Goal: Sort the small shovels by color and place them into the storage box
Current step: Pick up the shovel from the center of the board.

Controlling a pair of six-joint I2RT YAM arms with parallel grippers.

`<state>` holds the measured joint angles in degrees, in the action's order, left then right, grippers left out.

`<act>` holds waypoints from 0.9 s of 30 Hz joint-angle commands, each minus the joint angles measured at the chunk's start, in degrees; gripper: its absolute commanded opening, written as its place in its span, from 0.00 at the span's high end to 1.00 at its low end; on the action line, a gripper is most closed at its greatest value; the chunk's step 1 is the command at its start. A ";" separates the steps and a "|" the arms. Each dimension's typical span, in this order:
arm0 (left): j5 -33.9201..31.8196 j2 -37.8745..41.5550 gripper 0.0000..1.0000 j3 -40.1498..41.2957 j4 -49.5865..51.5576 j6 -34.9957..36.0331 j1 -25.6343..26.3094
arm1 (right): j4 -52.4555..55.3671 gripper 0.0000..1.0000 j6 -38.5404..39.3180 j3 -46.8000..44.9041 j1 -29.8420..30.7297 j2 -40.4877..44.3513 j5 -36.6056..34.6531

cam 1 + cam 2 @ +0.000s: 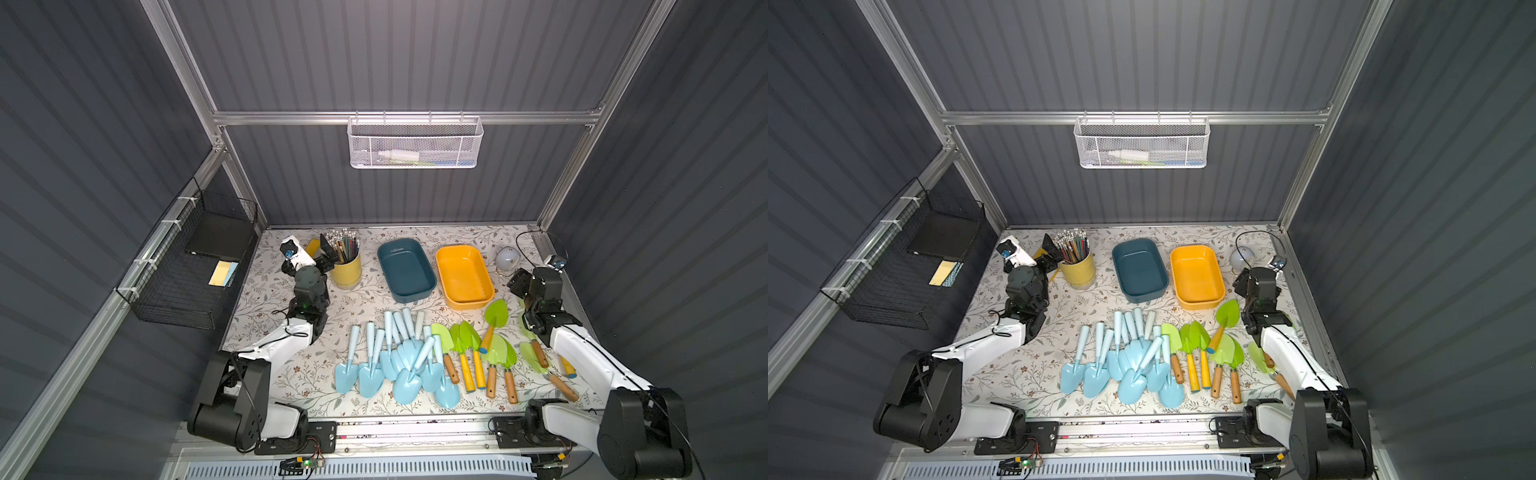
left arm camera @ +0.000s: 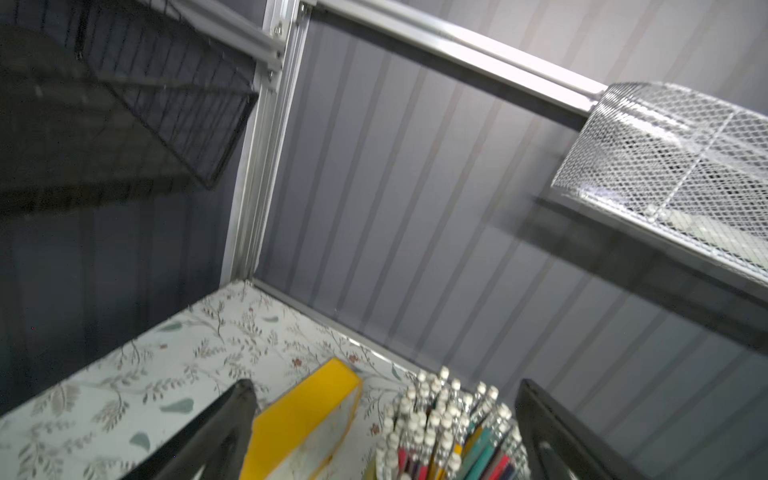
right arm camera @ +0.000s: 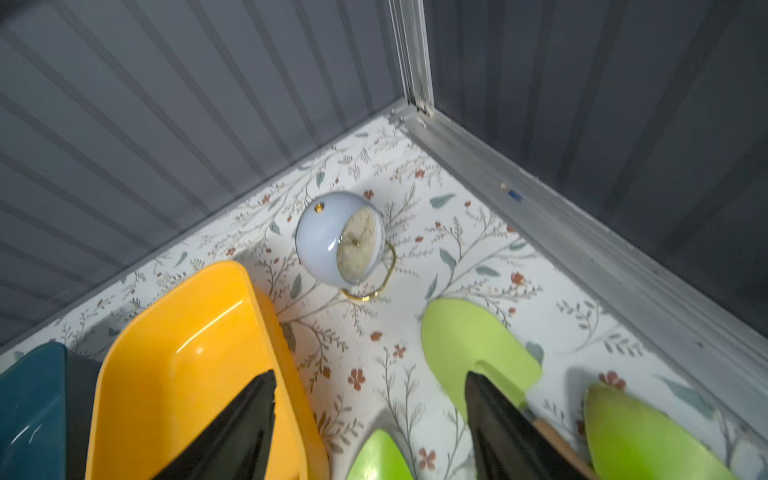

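The right gripper, jaws apart and empty, hangs over a green shovel lying on the table under one finger, blade toward the back corner, handle beneath the wrist. The left gripper, wide open by the pencils, is well apart.

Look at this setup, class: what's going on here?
Nothing is sorted yet. The blue shovels and green shovels lie in neighbouring clusters on the table; the teal box and yellow box behind them are both empty. The robot's left gripper is open beside the pencil cup, holding nothing. The right gripper, jaws apart and empty, hangs beside the yellow box over the green shovels.
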<state>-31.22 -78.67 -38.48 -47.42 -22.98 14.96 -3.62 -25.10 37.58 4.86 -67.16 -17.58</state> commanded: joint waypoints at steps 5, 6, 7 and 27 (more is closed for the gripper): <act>2.77 3.02 0.01 -3.07 12.06 -8.76 6.92 | 27.82 0.40 -11.21 9.96 6.83 -7.13 3.54; 3.71 2.85 0.01 -3.60 12.09 -8.58 8.58 | 30.09 0.41 -11.89 11.52 8.00 -9.26 4.45; 5.41 2.54 0.01 -3.99 11.92 -8.49 9.74 | 32.66 0.42 -12.80 13.26 8.92 -11.33 5.66; 19.82 -11.13 0.01 -11.21 4.27 -4.40 17.82 | 35.42 0.49 -25.22 6.29 14.76 -17.05 11.46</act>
<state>-11.92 -89.01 -47.70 -41.32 -28.10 32.86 31.73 -48.07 45.08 18.90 -83.61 -6.94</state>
